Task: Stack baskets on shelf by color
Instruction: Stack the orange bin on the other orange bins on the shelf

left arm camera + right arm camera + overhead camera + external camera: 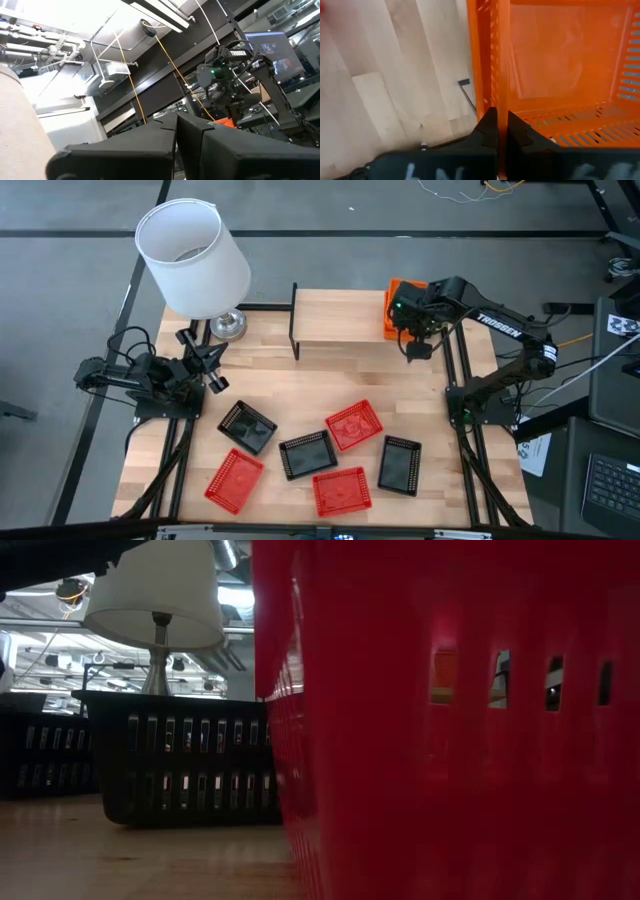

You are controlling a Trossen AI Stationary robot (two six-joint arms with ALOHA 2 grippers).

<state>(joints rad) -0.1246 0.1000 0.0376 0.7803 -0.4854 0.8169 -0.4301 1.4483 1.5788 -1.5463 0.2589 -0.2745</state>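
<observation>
Even, bright light falls from above in the high view, with soft shadows beside the lamp (193, 258). The low view is dim: a near red basket (450, 740) looms blurred, backlit by ceiling lights (30, 640). The right wrist view is soft with motion blur.

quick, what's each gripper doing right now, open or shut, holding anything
Left gripper: shut, holding nothing, beside the lamp.
Right gripper: shut on the wall of the orange basket at the shelf's right end.
</observation>
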